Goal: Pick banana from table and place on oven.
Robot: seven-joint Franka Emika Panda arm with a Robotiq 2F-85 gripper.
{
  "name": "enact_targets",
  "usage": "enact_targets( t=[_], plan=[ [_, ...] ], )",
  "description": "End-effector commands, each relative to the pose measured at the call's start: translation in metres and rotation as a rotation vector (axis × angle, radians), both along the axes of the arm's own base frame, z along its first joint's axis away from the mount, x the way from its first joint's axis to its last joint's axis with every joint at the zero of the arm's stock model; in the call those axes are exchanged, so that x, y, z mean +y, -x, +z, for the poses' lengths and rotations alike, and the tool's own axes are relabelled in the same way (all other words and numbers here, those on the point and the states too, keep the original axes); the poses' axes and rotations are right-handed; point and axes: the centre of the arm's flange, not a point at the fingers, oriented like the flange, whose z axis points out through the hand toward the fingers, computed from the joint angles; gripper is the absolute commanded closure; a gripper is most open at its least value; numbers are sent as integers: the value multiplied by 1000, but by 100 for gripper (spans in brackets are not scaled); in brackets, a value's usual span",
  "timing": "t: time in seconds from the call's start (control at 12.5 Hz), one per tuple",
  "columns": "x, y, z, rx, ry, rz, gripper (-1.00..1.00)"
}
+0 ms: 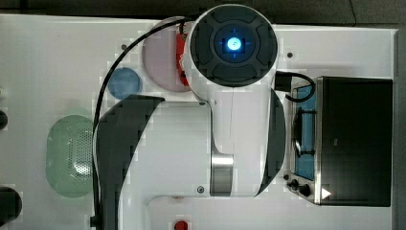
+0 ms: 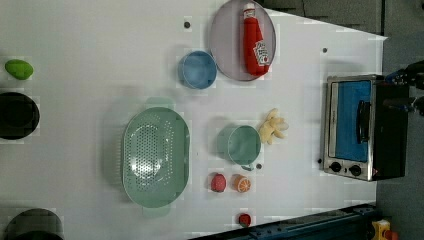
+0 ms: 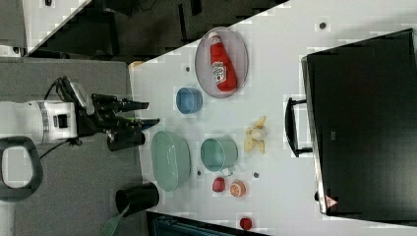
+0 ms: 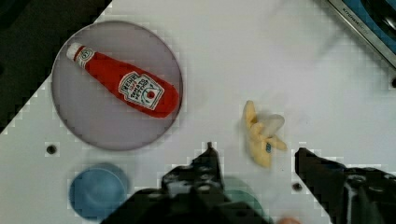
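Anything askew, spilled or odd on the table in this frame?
Nothing spilled or damaged. The ketchup bottle lies on its side on the grey plate, and the banana is half-peeled, its skin flaps splayed on the table beside the green cup.

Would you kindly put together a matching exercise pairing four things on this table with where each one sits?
Things:
1. ketchup bottle
2. banana
3. strawberry
4. blue bowl

Places:
A. on the bare table, right beside the orange slice
B. on the bare table between the green cup and the oven
C. lying on the grey plate
D. on the table, next to the grey plate's edge

Pairs: 1-C, 2-B, 3-A, 4-D
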Motion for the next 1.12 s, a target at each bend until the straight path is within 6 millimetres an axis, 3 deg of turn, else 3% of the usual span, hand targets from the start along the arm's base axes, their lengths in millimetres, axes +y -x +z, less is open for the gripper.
enact_targets(
  t=[0.08,0.24,0.4,0.56,0.72,1.12],
  plan=[
    [-17,154,83,-36,-5,-66,-59],
    [-16,153,83,-37,-5,-64,-99],
    [-16,148,76,-28,-4,-63,-100],
    [-16,136,55,3,-4,-63,-100],
    [-17,117,19,51,-3,-63,-100],
    [-17,62,-95,110,0,-60,-100]
  ],
)
